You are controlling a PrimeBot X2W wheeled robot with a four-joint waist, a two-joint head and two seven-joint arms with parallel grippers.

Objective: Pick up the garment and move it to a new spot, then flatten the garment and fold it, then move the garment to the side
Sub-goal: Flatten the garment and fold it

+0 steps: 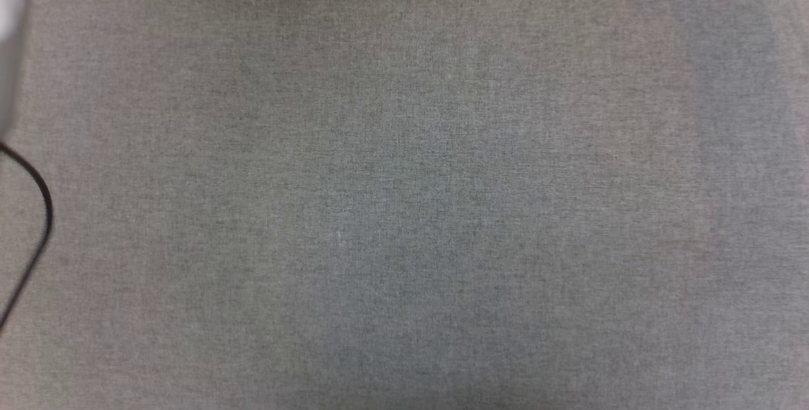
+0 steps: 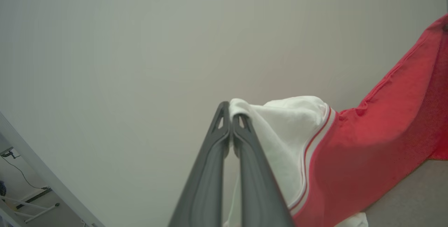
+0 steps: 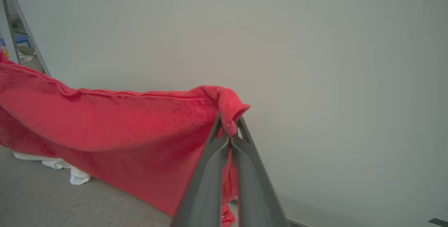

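Observation:
The garment (image 2: 378, 139) is a red shirt with a white sleeve edged in red-and-white stripes. In the left wrist view my left gripper (image 2: 231, 116) is shut on the white sleeve's edge, the red body stretching off to the right. In the right wrist view my right gripper (image 3: 229, 123) is shut on a bunched red corner of the garment (image 3: 122, 129), which hangs in a sagging sheet to the left. Its lower edge and a white part trail on the grey cloth surface (image 3: 42, 195).
The head view looks down on the grey cloth table (image 1: 404, 182), with a black cable (image 1: 38, 220) looping at its left edge. A pale wall (image 3: 315, 62) stands behind the garment. A stand and clutter sit beyond the wall's edge (image 2: 24, 199).

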